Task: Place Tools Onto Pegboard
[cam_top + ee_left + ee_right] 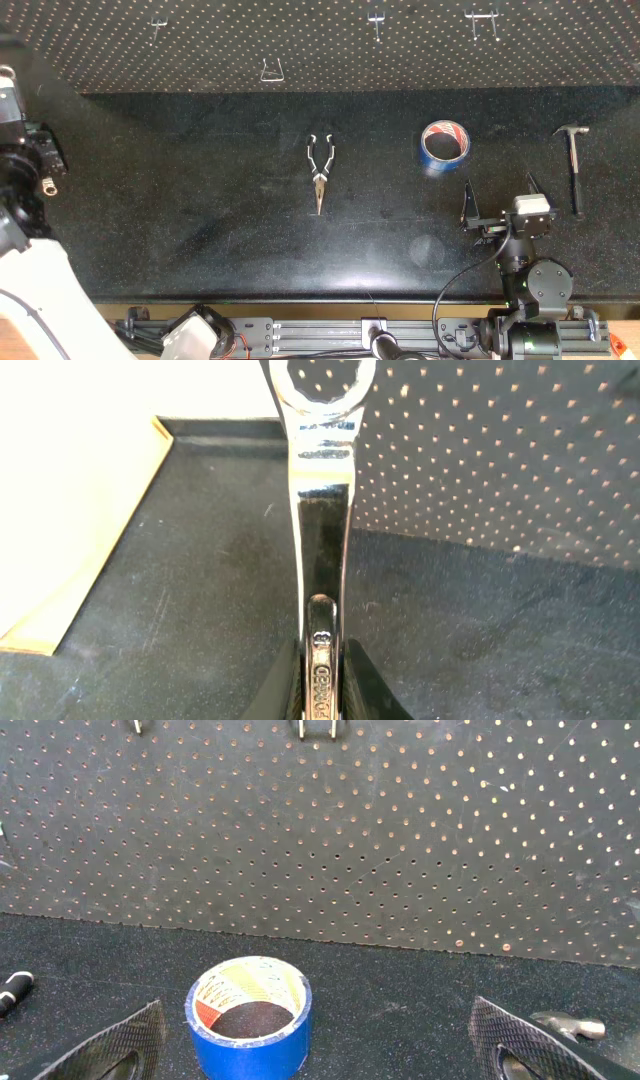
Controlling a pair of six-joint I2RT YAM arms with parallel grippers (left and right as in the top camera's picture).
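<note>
Your left hand [320, 678] is clamped on the shank of a polished chrome steel wrench [320, 510], out at the 9 o'clock edge of the black bench [200, 230], with the ring end leading toward the dark perforated pegboard [500, 450]. Treat the wrench as dense, rigid and slick. It won't flex, but I judge that a grip this far from the ring lets the long end swing or slide between the fingers, so carry it slowly. The ring is the part to drop over a metal hook [272, 70]; the shank is the right place to hold.

Your right hand [498, 203] rests with its fingers wide apart, at about 5 o'clock from the blue roll of tape [444, 143] — light, hollow, easily pinched through its wall. Silver needle-nose pliers [320, 172] lie mid-bench, and a black-handled hammer [573, 170] lies out at 3 o'clock.
</note>
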